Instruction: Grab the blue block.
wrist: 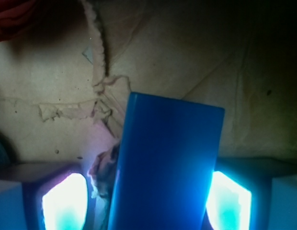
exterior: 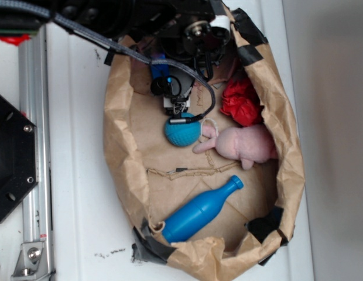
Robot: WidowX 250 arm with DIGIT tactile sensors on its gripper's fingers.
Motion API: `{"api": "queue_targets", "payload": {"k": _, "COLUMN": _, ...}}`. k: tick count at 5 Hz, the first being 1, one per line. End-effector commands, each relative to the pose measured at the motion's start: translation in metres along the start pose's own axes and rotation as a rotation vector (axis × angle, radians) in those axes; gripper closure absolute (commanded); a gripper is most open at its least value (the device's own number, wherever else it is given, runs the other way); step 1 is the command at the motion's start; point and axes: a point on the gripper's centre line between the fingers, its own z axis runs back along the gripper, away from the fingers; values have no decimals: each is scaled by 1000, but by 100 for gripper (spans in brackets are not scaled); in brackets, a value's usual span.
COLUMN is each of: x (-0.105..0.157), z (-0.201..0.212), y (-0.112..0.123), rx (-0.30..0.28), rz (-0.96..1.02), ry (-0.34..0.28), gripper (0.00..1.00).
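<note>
Between the jaws in the wrist view I see the blue block (wrist: pixel 167 167), its long axis running from 6 toward 12 o'clock, tilted slightly to 1. My gripper (wrist: pixel 160 201) looks still open around it, a glowing pad at each flank. From the exterior camera the block is only a blue sliver (exterior: pixel 160 69) under the arm, at 11 o'clock from the teal ball (exterior: pixel 182 131) inside the paper bag (exterior: pixel 120 146).
</note>
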Motion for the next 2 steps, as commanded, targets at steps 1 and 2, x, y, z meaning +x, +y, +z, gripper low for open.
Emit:
{"api": "queue_targets", "payload": {"k": 1, "x": 3, "z": 0, "y": 1, "rx": 25, "rz": 24, "ry": -4, "gripper": 100}}
{"api": "queue_targets", "payload": {"k": 2, "x": 1, "z": 1, "y": 2, "rx": 12, "rz": 25, "ry": -6, "gripper": 100}}
